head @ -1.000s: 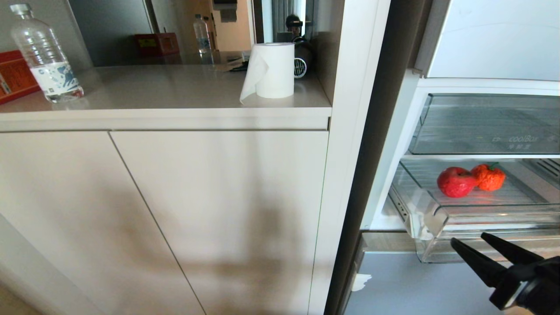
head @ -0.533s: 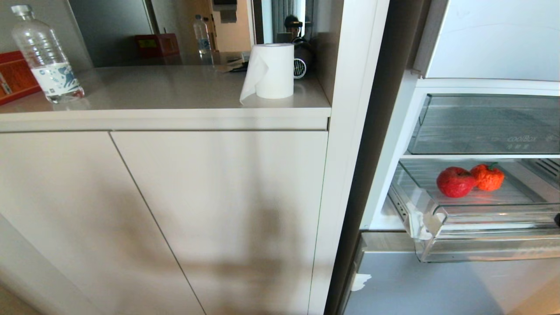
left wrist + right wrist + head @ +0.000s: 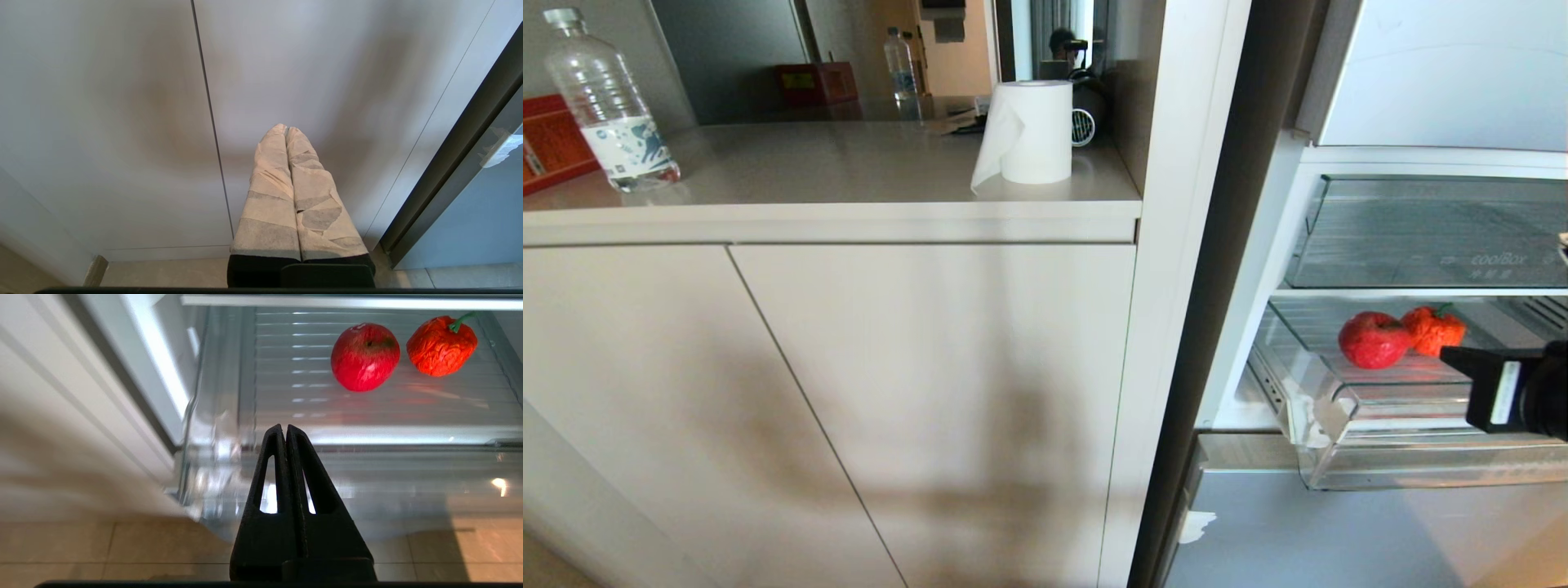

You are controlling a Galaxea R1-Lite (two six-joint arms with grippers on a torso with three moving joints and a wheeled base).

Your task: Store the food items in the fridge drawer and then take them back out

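Two light, rigid-looking fruits: I'd pinch the red apple [image 3: 365, 356] across its middle; my right gripper [image 3: 285, 428] jaws are pressed together, empty.

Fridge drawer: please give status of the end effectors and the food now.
Right end effector shut, empty, before the fridge drawer lip. Left end effector shut, parked by the cabinet door. Red apple and orange-red pepper inside, apart. Nothing blocking.
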